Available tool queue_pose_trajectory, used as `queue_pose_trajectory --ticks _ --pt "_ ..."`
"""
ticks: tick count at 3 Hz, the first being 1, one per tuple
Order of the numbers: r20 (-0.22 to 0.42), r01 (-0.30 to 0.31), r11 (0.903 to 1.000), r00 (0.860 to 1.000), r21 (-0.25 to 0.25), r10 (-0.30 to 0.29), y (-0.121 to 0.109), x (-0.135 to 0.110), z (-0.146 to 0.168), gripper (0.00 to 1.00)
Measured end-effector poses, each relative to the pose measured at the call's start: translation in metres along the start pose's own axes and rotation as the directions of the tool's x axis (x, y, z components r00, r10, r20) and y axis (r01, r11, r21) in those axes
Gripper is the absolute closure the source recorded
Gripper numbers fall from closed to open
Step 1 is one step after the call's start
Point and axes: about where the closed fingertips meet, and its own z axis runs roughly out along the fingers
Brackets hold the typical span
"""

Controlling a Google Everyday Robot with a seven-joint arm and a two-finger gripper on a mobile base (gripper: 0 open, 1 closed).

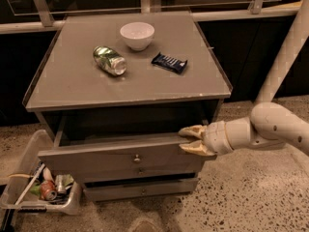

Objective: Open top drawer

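Note:
The top drawer (96, 159) of the grey cabinet is pulled partway out, its small round knob (137, 158) at the centre of the front panel. The dark space behind the panel is open. My gripper (183, 140) is at the right end of the drawer's front panel. One finger is behind the panel's top edge and the other in front, now opening. The white arm reaches in from the right.
On the cabinet top (72, 88) are a white bowl (137, 34), a green can (109, 60) lying on its side and a dark snack bar (169, 63). Two slimmer drawers (145, 191) sit below. A plastic bin (29, 153) of litter stands at lower left. A white pole (285, 57) rises at right.

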Motion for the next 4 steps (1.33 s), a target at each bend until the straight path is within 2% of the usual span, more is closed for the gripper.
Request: queue_pose_trajectory --ticks 2,3,4 --pt "0.0 -0.017 0.9998 1.0 -0.004 0.017 0.0003 0.0041 -0.0011 0.13" --pt "0.0 -0.018 0.9998 1.0 -0.005 0.018 0.0005 0.0041 -0.0005 0.0" --pt "0.0 -0.018 0.9998 1.0 -0.005 0.018 0.0005 0.0041 -0.0004 0.0"
